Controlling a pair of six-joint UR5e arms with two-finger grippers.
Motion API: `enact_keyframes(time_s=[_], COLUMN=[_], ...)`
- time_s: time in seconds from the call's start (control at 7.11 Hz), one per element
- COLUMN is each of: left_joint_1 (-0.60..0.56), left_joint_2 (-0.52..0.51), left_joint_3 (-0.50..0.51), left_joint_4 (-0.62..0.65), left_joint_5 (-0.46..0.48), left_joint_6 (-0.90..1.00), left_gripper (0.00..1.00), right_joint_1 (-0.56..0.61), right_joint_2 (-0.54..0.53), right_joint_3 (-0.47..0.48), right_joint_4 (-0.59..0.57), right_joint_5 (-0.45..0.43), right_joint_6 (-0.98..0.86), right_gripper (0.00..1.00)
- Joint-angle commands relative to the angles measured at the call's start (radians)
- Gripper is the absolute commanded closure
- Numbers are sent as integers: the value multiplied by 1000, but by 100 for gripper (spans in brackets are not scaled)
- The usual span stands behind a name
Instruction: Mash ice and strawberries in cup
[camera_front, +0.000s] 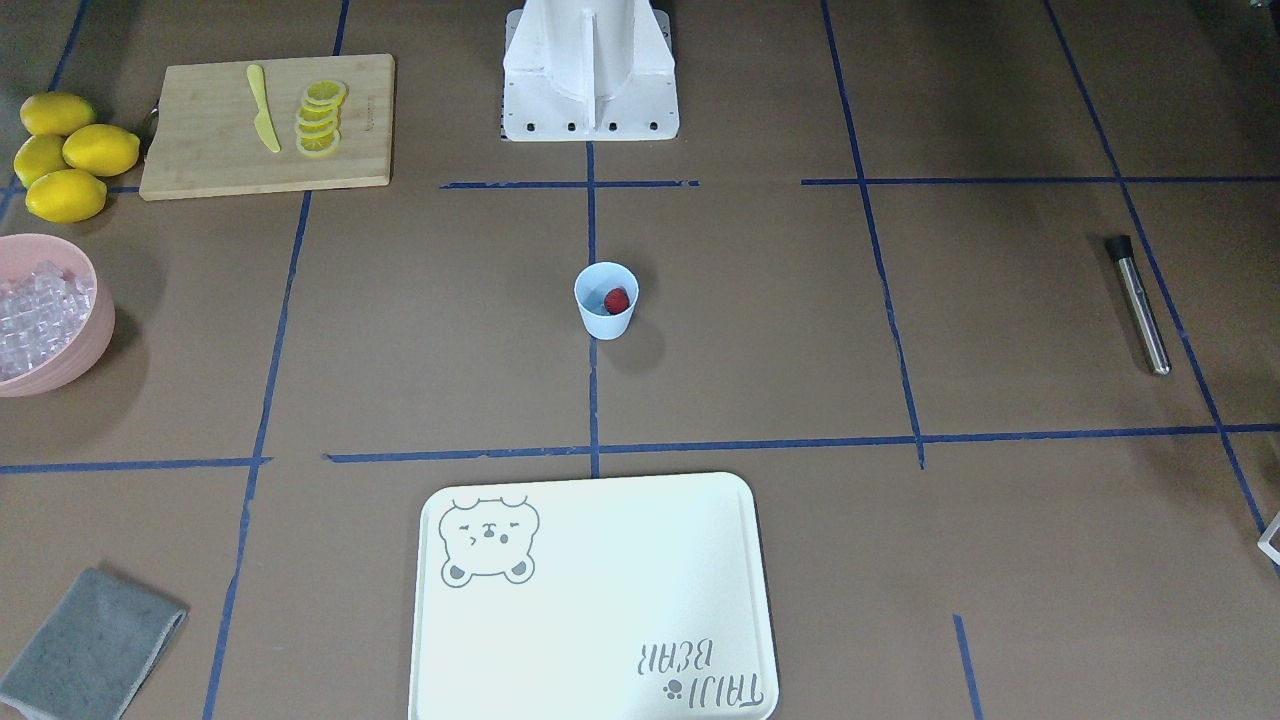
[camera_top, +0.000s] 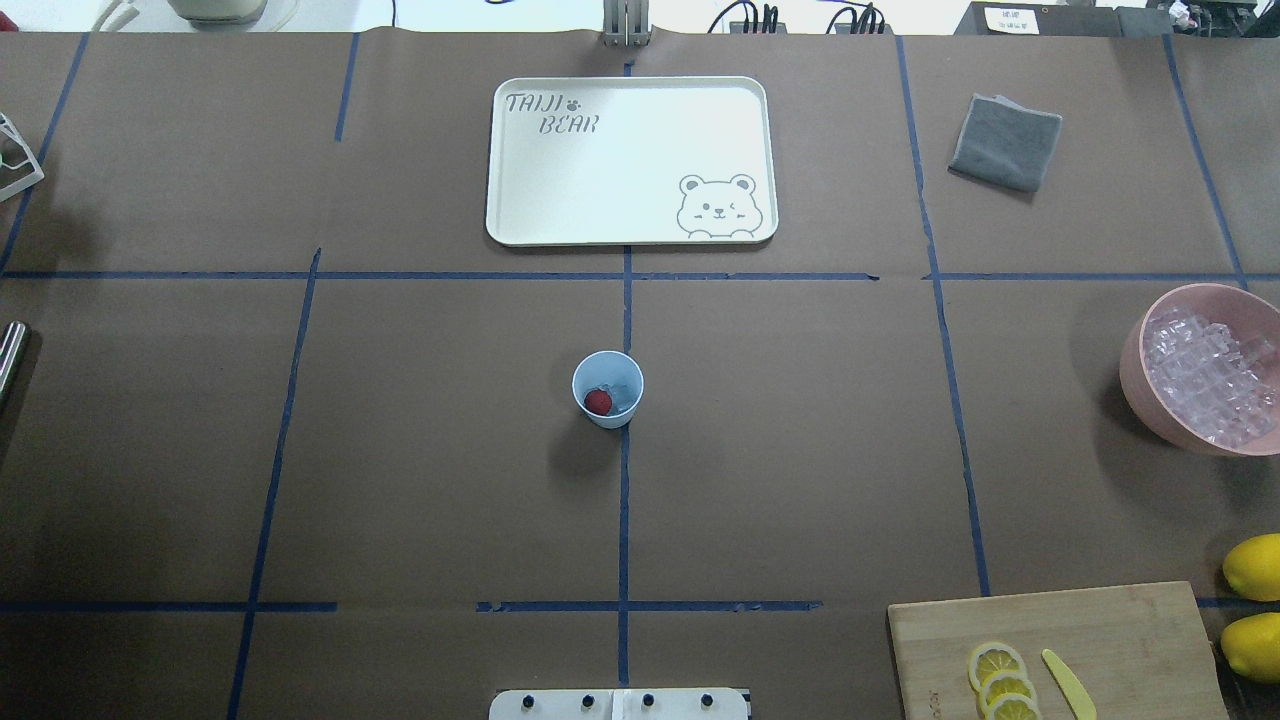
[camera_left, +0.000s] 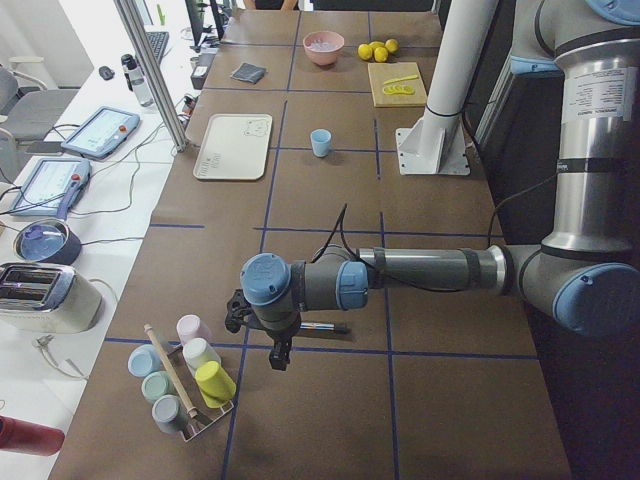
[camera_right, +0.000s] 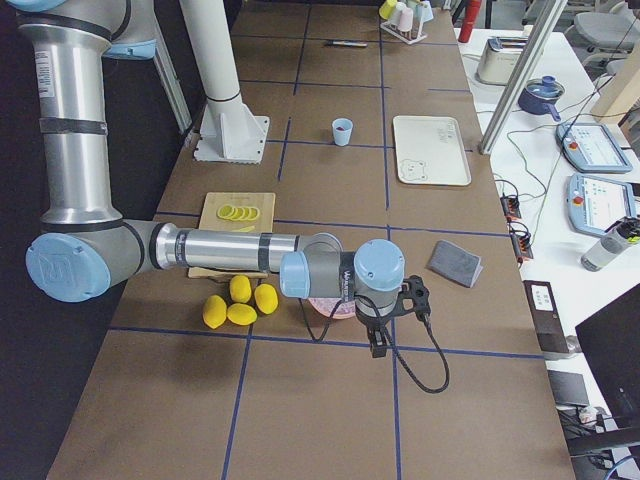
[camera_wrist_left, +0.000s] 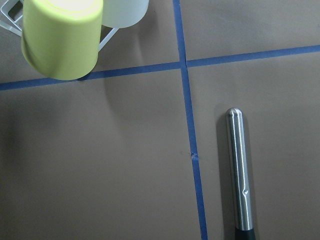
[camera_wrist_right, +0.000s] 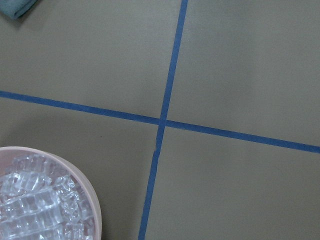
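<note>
Left arm (camera_left: 430, 268) and right arm (camera_right: 215, 250): silver tubes, pale blue joint caps, grey housings, black cables trailing. Left gripper (camera_left: 278, 360) and right gripper (camera_right: 378, 348) black. White bolted pedestal (camera_front: 590, 80), top centre.

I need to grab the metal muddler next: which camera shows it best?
Exterior front-facing: the whole muddler lies in view, black head to steel tip. Left wrist shows mostly its steel shaft; overhead catches just one end at the edge; side views show it small or partly hidden.
</note>
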Motion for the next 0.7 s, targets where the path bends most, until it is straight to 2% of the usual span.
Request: enact_keyframes(time_s=[0.0,0.56], left_joint_1=[-3,-3], left_joint_2=[1,-5], left_joint_3=[-3,-3], left_joint_4=[-1,-1], left_joint_5=[0,2], left_joint_6=[0,-17], left_gripper=[0,0], right_joint_1=[0,0], right_joint_2=[0,0], right_joint_3=[-1,1], right_joint_4=[0,0], right_joint_5=[0,0], right_joint_6=[0,0], right_gripper=[0,0])
